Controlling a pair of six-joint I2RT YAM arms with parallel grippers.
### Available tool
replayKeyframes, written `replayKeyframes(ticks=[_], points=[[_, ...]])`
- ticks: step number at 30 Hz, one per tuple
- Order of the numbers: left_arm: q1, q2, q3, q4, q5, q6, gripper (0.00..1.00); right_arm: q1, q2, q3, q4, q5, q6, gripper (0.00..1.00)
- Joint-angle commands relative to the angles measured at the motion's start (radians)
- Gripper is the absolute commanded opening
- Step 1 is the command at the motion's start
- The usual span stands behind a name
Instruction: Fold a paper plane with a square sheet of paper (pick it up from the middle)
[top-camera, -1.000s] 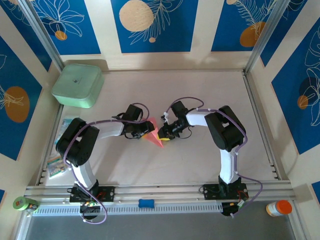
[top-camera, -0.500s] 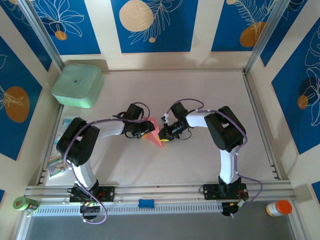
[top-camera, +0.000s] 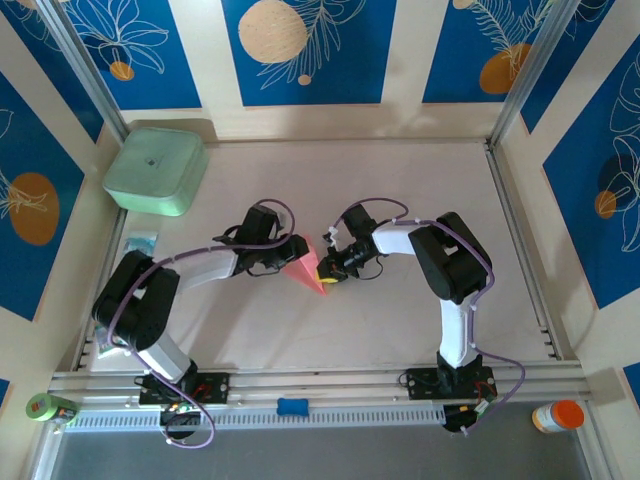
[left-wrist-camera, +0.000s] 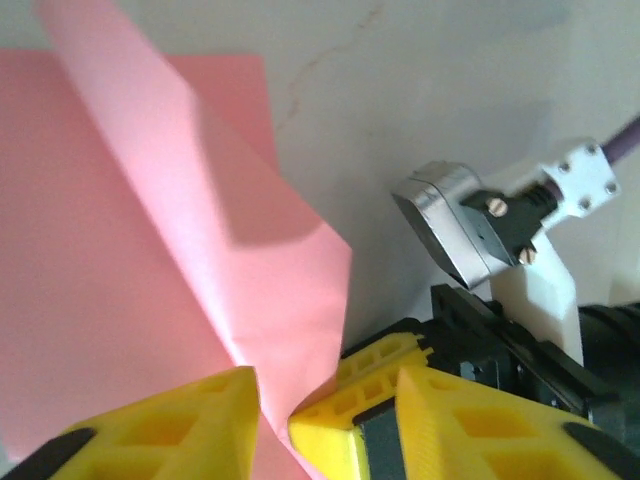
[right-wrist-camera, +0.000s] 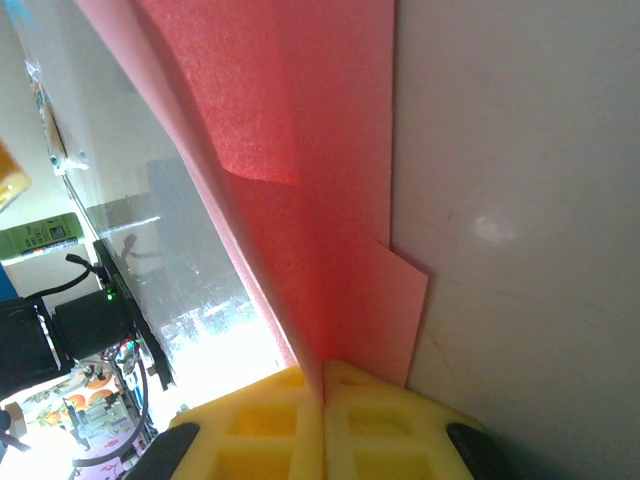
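Paper sheet (top-camera: 312, 272): pink and folded to a narrow pointed shape, at the middle of the table (top-camera: 400, 190) between the two grippers. Part of it lies flat, and one flap stands up as a slanted ridge.
Right gripper (top-camera: 327, 273): its yellow fingers (right-wrist-camera: 270, 420) are pressed together with the raised edge of the paper pinched between them, at the right side of the sheet.
Left gripper (top-camera: 296, 257): the jaws stand partly apart at the left, far end of the sheet. In the left wrist view they straddle the raised fold and the tip of the right gripper. The open fingers hover above the paper, not touching it.
Left arm (top-camera: 135, 300): it rises from its base at the near left with the elbow pushed out to the left. The forearm runs right toward the centre, with the wrist low over the table.
Right arm (top-camera: 455, 260): it stands up from its base at the near right and bends at a high elbow. The forearm reaches left, with the wrist angled down to the sheet.
Green box (top-camera: 155, 170): it sits at the far left corner, well apart from the paper.
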Motion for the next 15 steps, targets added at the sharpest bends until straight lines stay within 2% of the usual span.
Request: replayKeyframes(ticks=[1, 6, 15], points=[[0.006, 0.044, -0.026, 0.143, 0.104, -0.011, 0.34, 0.005, 0.057, -0.005, -0.087, 0.049, -0.001, 0.06], [0.007, 0.118, -0.031, 0.252, 0.156, -0.039, 0.23, 0.005, 0.061, 0.003, -0.093, 0.053, -0.005, 0.07], [0.020, 0.157, -0.073, 0.276, 0.133, -0.051, 0.16, 0.005, 0.062, 0.005, -0.102, 0.059, -0.012, 0.10]])
